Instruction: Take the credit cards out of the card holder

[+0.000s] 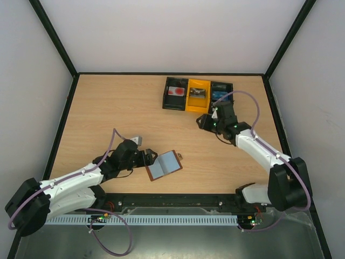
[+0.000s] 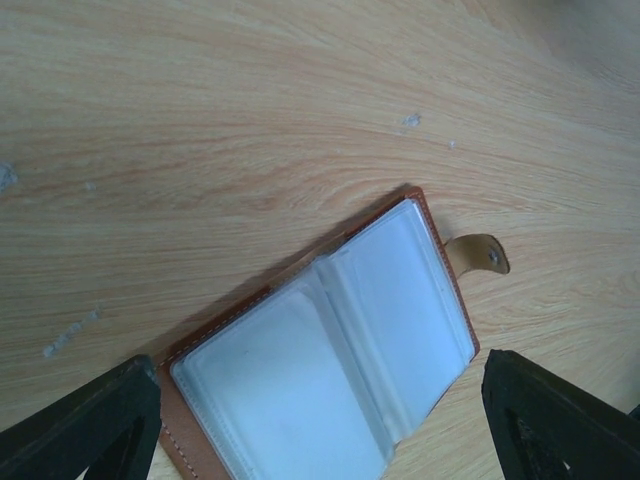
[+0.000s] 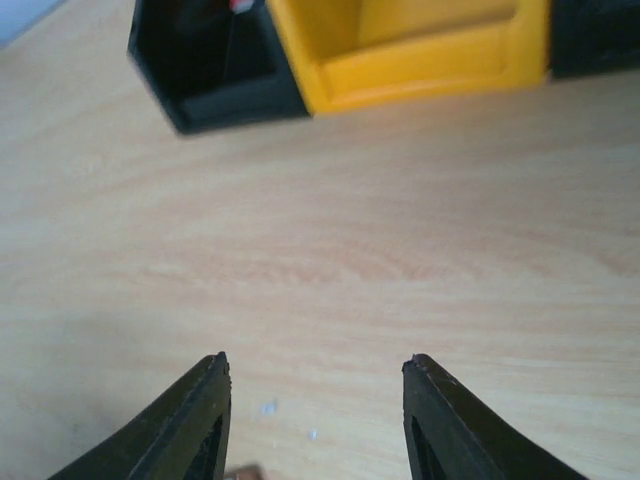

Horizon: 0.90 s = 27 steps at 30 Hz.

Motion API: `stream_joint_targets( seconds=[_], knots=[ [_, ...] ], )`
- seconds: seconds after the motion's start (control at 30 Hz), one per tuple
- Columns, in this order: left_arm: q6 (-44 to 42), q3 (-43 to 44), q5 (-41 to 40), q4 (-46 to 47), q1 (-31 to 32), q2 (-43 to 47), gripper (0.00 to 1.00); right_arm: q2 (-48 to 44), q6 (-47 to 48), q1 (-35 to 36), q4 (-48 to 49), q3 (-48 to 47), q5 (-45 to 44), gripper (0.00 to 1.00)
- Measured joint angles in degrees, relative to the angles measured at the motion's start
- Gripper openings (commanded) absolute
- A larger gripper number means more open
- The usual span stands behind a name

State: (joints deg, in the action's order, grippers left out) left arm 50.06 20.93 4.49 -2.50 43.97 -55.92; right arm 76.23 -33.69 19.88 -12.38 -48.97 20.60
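The brown leather card holder lies open on the table, its pale blue-grey sleeves facing up; no card shows in them in the left wrist view. My left gripper is open, with one finger on each side of the holder. My right gripper is open and empty over bare wood, just in front of the tray. A red-and-white card, a grey card and a bluish card each lie in a compartment of the tray.
The black-and-yellow three-compartment tray stands at the back of the table, right of centre; its near wall fills the top of the right wrist view. Black-framed white walls enclose the table on three sides.
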Motion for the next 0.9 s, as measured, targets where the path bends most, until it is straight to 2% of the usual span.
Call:
stream_joint_targets(
  seconds=[0.17, 0.47, 0.77, 0.9],
  knots=[
    [3.0, -3.9, 1.7, 3.9, 0.0, -0.1, 0.89, -3.2, -1.1, 7.3, 2.4, 6.2, -0.8, 0.5],
    [7.0, -7.6, 4.6, 9.7, 0.0, -0.5, 0.88, -2.9, -4.3, 20.5, 7.5, 14.1, -4.0, 0.56],
    [8.3, -8.4, 6.3, 13.1, 0.0, -0.7, 0.88, 3.4, -4.3, 26.3, 11.9, 14.5, -5.4, 0.57],
    [9.1, -8.8, 7.1, 13.3, 0.0, -0.7, 0.89, 7.1, -4.3, 27.2, 12.8, 14.4, -5.4, 0.51]
  ],
)
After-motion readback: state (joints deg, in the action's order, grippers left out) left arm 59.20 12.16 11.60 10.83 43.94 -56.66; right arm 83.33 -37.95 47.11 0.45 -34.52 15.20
